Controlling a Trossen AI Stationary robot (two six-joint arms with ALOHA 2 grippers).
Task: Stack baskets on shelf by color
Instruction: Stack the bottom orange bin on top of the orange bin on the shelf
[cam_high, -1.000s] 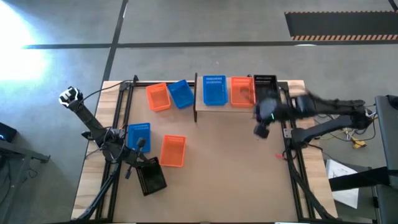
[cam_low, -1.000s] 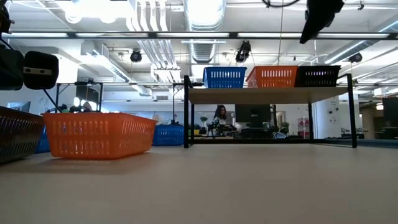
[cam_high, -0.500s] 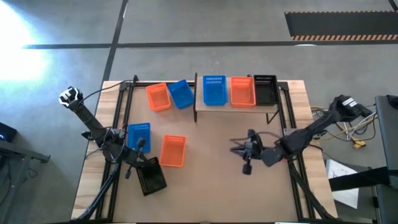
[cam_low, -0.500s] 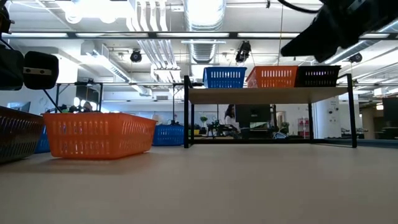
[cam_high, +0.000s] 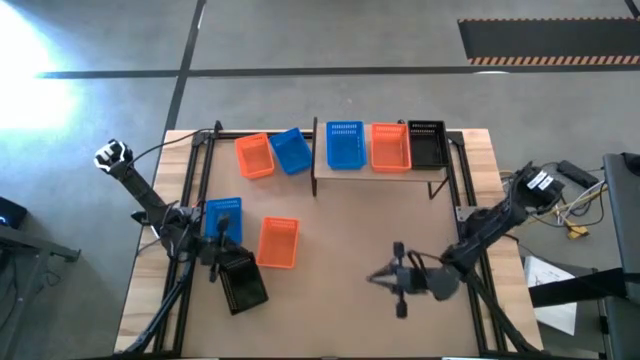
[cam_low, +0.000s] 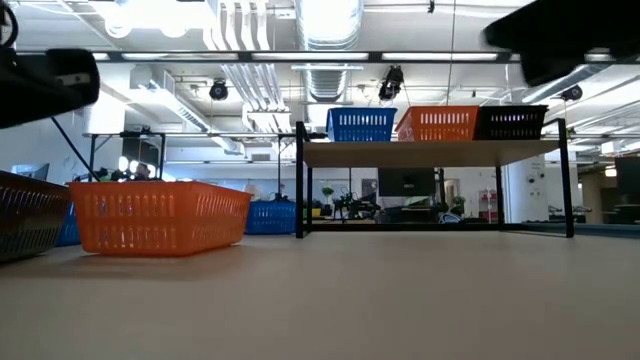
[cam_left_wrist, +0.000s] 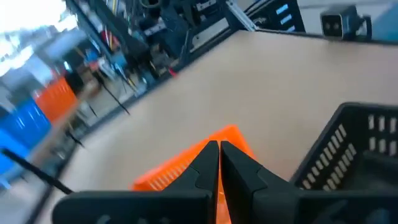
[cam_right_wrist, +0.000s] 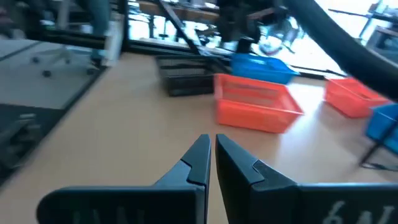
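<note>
Table centre (cam_high: 350, 225) bare; shelf (cam_high: 316, 160) full: three baskets (cam_high: 345, 145).

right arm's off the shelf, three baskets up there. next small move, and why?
Probably move the right end effector, shut and empty over bare table, toward the table's near edge and keep it shut. The shelf holds one blue, one orange, one black basket; the orange one on the table near the left arm is the nearest loose basket. The left end effector sits by the black basket.

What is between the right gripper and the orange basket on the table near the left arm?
Nothing visible. The right gripper, shut and empty, is over bare tabletop, and only open table lies between it and the orange basket. The black basket and the left gripper sit beyond the orange one.
</note>
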